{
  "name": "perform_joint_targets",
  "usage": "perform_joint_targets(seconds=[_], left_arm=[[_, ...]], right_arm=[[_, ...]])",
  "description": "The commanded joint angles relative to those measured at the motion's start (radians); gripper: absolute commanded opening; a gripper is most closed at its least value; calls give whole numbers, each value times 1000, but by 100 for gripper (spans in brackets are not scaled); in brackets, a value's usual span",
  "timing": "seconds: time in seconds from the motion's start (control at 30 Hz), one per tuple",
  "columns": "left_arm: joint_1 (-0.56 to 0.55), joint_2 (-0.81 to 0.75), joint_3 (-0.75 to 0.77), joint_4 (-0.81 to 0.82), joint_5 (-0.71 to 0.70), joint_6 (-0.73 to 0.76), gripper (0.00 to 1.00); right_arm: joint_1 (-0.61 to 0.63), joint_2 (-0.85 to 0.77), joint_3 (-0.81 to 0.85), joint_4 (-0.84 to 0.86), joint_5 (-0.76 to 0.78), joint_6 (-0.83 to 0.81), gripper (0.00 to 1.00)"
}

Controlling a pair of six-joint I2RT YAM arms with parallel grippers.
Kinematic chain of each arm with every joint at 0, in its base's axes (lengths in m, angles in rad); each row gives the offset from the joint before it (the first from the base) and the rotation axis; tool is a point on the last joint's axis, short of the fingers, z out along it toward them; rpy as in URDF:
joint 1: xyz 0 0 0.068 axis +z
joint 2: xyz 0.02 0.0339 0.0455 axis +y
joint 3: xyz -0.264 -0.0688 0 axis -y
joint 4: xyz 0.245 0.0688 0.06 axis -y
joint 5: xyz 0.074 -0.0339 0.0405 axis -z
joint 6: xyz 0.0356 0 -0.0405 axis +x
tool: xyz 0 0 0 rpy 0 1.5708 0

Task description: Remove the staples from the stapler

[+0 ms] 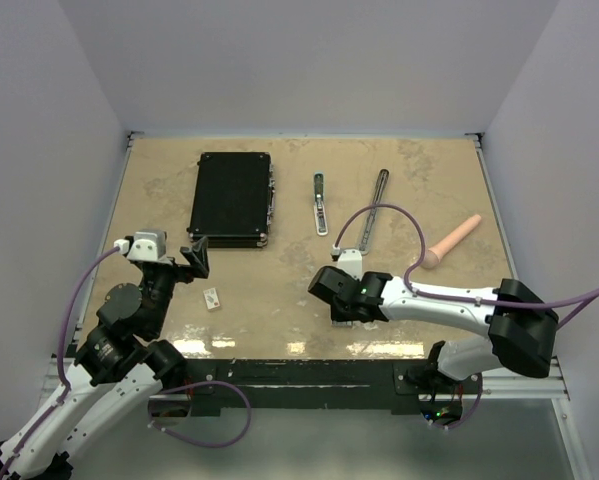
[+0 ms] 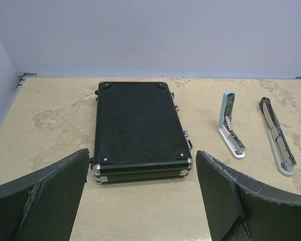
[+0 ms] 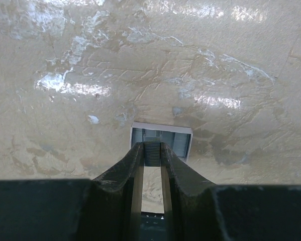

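1. Two opened staplers lie at far centre, right of the black case (image 1: 231, 198), long axes running near-to-far.
2. Right gripper (image 3: 151, 146) pinches the staples (image 3: 176, 139) down near the front; left gripper (image 1: 197, 256) gapes wide.
3. Glossy beige marbled table (image 1: 279, 300), pale walls (image 1: 279, 60).

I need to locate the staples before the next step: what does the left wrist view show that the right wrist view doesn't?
Left wrist only: the open left gripper, facing the black case, and two opened staplers lying to the case's right. Right wrist only: the right gripper, its fingers nearly together on the staples, a small ribbed silvery strip close to the surface. Both: only the beige table.
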Motion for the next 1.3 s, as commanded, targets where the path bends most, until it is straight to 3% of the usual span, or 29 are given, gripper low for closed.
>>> perform_joint_targets(seconds=[0.0, 1.27], left_arm=[[0, 9, 7, 22, 1, -8, 91], [-2, 18, 7, 24, 4, -8, 91]], right_arm=[[4, -10, -26, 32, 7, 13, 21], [4, 4, -101, 109, -5, 47, 21]])
